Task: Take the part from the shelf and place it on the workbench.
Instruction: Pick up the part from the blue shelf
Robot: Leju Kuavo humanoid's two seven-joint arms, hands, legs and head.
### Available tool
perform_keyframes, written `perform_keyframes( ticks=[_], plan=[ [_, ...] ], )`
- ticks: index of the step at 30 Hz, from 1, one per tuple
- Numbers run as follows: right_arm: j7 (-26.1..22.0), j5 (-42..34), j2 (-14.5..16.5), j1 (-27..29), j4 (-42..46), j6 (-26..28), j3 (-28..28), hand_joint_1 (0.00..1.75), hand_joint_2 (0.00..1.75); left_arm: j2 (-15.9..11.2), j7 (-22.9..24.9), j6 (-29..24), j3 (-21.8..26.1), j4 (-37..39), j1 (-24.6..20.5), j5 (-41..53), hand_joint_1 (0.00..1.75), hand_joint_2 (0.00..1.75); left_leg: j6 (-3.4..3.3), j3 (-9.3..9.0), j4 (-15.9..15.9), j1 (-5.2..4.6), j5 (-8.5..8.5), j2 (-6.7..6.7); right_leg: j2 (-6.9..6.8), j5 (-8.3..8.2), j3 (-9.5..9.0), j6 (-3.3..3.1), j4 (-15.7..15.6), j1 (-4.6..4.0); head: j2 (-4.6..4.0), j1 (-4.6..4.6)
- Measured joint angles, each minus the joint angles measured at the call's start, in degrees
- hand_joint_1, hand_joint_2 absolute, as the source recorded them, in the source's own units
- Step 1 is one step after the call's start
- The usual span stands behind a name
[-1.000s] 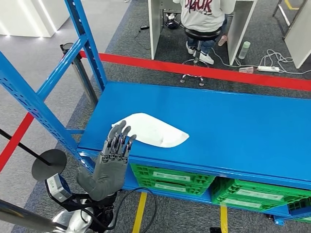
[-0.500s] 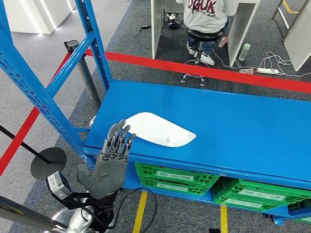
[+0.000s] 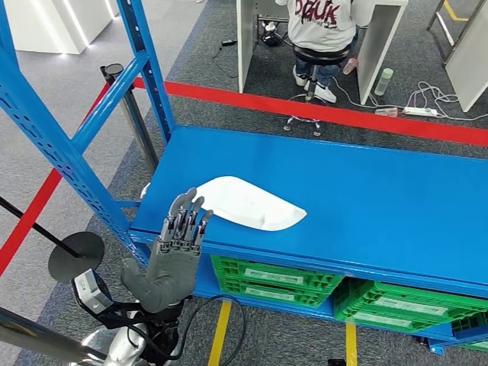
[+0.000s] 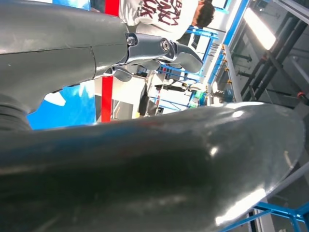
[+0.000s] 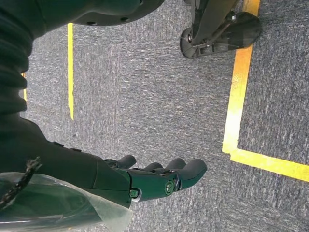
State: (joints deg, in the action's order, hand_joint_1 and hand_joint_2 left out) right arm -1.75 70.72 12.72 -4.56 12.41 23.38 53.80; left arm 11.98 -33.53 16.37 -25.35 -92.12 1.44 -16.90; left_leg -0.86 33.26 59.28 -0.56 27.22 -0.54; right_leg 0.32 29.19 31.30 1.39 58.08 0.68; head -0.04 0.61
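A flat white part [image 3: 250, 203] lies on the blue shelf [image 3: 357, 206], near its front left corner. My left hand [image 3: 175, 255] is raised in front of the shelf's front edge, just left of the part, with fingers straight and apart and nothing in it. It stands short of the part without touching it. The left wrist view has the left hand [image 4: 146, 48] close up, its fingers extended. My right hand [image 5: 153, 179] hangs over the grey carpet, its fingers loosely extended and holding nothing.
Green crates [image 3: 271, 278] sit on the level below the shelf. Blue uprights [image 3: 63, 152] frame the left side. A person on a stool [image 3: 319, 30] sits behind a red barrier belt [image 3: 322, 114]. Yellow floor tape [image 5: 240, 92] lies under the right hand.
The whole view shifted slightly between the earliest frame and now, so the camera moved. The left hand keeps the same raised pose and the part lies where it was.
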Motion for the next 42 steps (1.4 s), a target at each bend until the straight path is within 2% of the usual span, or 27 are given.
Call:
perform_keyframes(
  ticks=[2, 6, 10, 16, 23, 33, 42],
  plan=[
    [0.01, -0.04, 0.0, 0.0, 0.0, -0.08, 0.01, 0.0, 1.75, 0.0, 0.43, -0.01, 0.0, 0.1, -0.02, -0.16, 0.0, 0.0, 0.0, 0.0, 0.0, 0.0, 0.0, 0.0, 0.0, 0.0, 0.0, 0.0, 0.0, 0.0, 0.0, 0.0],
    [0.36, -0.04, 0.0, -0.01, 0.0, -0.31, 0.02, 0.0, 1.75, 0.03, 1.16, -0.3, -0.02, 0.44, -0.22, -0.05, 0.0, 1.75, 0.0, 0.0, 0.0, 0.0, 0.0, 0.0, 0.0, 0.0, 0.0, 0.0, 0.0, 0.01, 0.0, 0.0],
    [3.26, 0.1, -0.01, -0.04, 0.0, -1.25, 0.02, 0.0, 1.75, 0.25, 2.77, -0.96, -0.2, 0.92, -0.99, 0.29, 0.0, 1.75, 0.0, 0.0, 0.0, 0.0, 0.0, 0.0, 0.0, -0.01, 0.01, 0.01, 0.0, 0.01, 0.0, 0.01],
    [14.88, 0.33, -0.2, 0.49, 0.03, -2.99, 0.48, 0.0, 1.75, 0.63, 4.31, -3.77, -0.21, 1.54, -2.24, 1.44, 0.0, 1.75, -0.01, 0.0, 0.01, 0.0, 0.0, 0.0, 0.0, -0.02, 0.0, 0.03, 0.0, 0.02, 0.0, 0.01],
    [20.24, 1.38, -0.99, 1.81, 0.36, -3.42, 1.09, 0.0, 1.75, 0.63, 4.37, -5.47, 0.2, 1.55, -2.04, 2.59, 0.0, 1.75, -0.01, 0.02, 0.01, 0.0, 0.0, 0.0, 0.0, -0.01, 0.0, 0.03, 0.0, 0.01, 0.0, 0.0],
    [21.25, 2.24, -1.57, 2.3, 0.81, -4.67, 2.09, 0.0, 1.75, 0.57, 4.62, -8.4, 1.02, 1.55, -2.08, 6.22, 0.0, 1.75, -0.02, 0.01, 0.01, 0.0, -0.01, 0.0, 0.0, -0.02, 0.0, 0.03, 0.0, 0.01, 0.0, 0.01],
    [20.63, 3.19, -2.02, 2.25, 0.83, -5.42, 2.15, 0.0, 1.75, -1.01, 5.44, -10.71, 1.83, 1.87, -5.53, 13.08, 0.0, 1.75, -0.05, 0.01, 0.01, 0.0, -0.03, 0.0, -0.01, -0.03, -0.01, 0.03, 0.0, 0.01, 0.0, 0.0]
  ],
)
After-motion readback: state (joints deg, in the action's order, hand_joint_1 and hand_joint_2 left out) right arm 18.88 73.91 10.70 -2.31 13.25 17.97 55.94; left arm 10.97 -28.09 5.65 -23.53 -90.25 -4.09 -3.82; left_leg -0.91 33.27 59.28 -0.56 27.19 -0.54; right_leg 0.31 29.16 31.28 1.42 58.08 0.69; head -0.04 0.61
